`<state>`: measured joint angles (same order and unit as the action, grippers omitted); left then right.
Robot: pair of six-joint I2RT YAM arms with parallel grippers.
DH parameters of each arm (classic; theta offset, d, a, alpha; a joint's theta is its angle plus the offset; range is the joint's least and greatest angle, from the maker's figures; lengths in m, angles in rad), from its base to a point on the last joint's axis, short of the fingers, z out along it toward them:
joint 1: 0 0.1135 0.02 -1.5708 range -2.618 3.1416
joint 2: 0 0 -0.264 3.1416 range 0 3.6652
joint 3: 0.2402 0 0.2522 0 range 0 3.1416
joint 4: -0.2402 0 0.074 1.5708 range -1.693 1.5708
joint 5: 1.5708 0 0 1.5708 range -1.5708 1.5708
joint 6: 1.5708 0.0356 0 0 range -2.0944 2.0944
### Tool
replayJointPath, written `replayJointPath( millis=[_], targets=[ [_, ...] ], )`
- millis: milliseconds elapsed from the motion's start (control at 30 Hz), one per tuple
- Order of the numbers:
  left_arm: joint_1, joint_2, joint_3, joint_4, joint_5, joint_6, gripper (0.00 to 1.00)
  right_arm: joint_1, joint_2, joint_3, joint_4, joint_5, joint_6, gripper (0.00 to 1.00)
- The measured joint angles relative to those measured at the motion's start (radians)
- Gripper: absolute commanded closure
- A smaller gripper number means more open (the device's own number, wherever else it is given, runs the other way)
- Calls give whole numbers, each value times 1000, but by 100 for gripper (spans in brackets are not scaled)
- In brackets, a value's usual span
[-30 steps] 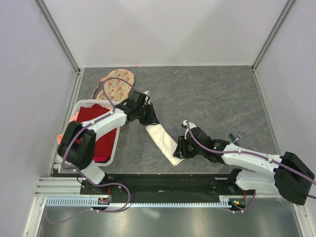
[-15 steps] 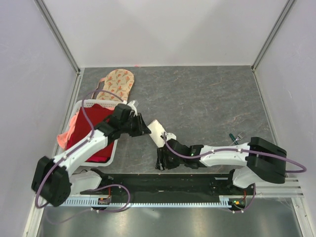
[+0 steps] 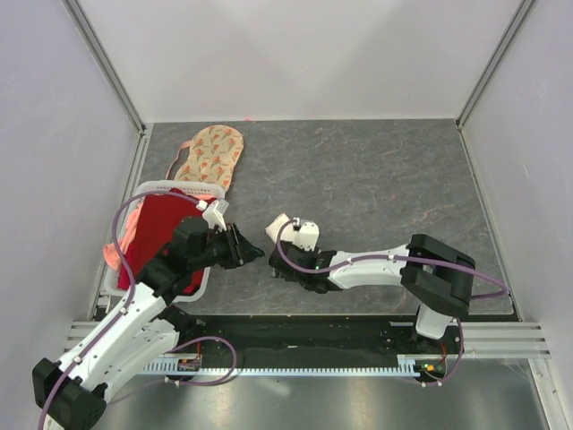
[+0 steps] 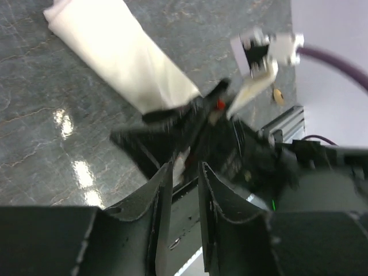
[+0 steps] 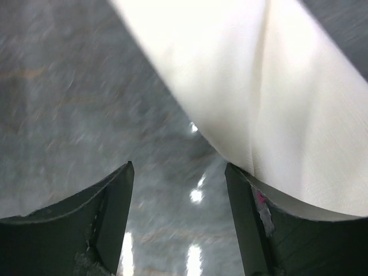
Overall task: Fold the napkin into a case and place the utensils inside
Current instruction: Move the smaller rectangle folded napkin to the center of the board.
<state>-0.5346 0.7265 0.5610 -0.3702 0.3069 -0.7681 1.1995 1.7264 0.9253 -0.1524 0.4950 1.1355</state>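
The right hand stands released, its two fingers spread wide over bare worktop with nothing between them; the napkin, folded into a narrow cream-white strip, lies just beyond the fingertips and reaches the tip of the right-side finger, so it is touched at most, not grasped; the left hand has its fingers drawn close with only a slim gap, and nothing is gripped in that gap; in its wrist view, which is blurred, the strip stretches away toward the upper left across the grey marbled surface, its near end hidden behind the dark body of the right hand, a little beyond the left fingertips; from above, the two hands come close together near the front middle of the worktop, the right arm reaching across from the right, and only a short white end of the cloth shows beside them; a white basket holding a red cloth sits at the left edge; a peach floral cloth lies behind it.
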Motion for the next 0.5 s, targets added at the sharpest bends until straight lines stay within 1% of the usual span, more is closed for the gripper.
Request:
replayJointPath(
  millis=[133,333,433,500],
  targets=[
    [0,-50,-3,-26,17,-2,68,-104,-3,-5,-22,43,-60,22],
    [0,-36,-3,-47,31,-1,67,-309,-7,-16,-26,48,-269,21],
    [0,-7,-3,-47,40,-1,67,-412,53,57,-37,28,-397,20],
    [0,11,-3,-46,44,-1,66,-471,114,133,-39,16,-471,13]
  ],
)
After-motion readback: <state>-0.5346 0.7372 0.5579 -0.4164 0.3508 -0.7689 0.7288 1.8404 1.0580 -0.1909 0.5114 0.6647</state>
